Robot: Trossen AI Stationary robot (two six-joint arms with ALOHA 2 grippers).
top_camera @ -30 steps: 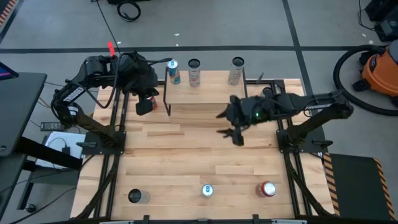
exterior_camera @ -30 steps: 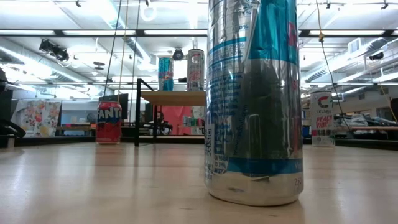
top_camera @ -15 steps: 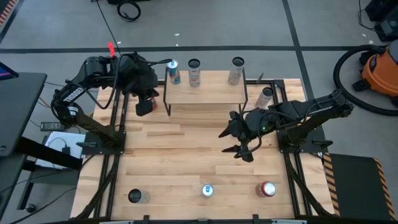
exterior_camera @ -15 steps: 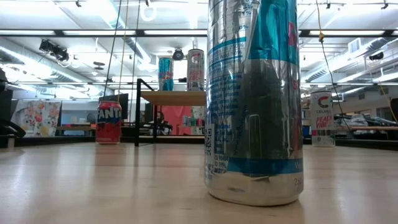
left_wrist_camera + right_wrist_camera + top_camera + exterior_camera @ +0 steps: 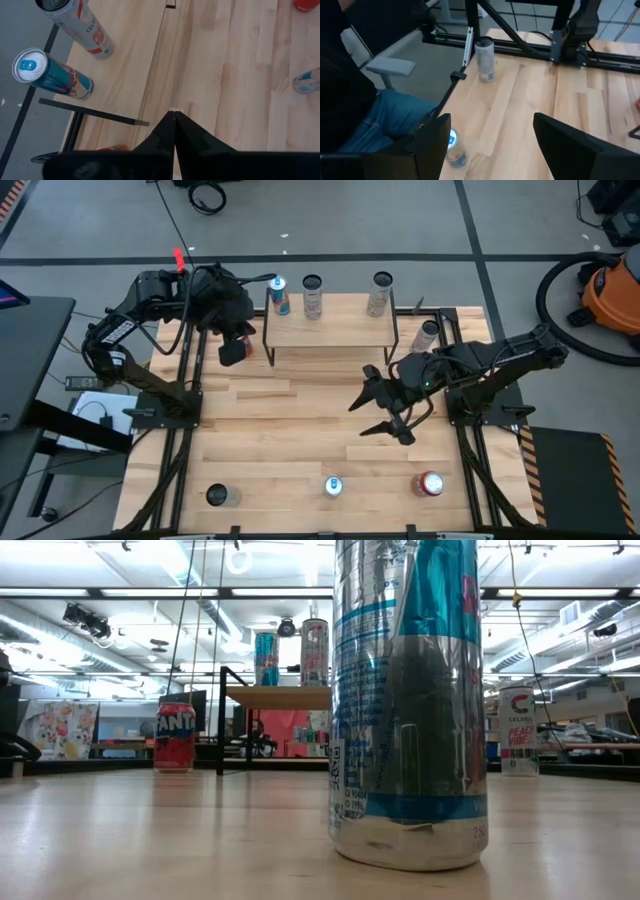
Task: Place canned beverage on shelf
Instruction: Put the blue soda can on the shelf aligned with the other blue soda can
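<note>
The shelf stands at the table's far middle, with a blue can, a white can and another can along its far edge. My right gripper is open and empty above the table's middle, in front of the shelf; its fingers also show in the right wrist view. My left gripper is shut and empty beside the shelf's left end; it also shows in the left wrist view. Three cans stand at the near edge: dark-topped, blue-topped and red.
A pale can stands on the table right of the shelf. A red Fanta can shows left of the shelf's leg in the low view. A seated person's leg is beyond the table's near edge. Bare wood lies between the shelf and the near cans.
My right gripper has gone toward the table's near edge, away from the shelf, and stays open and empty.
</note>
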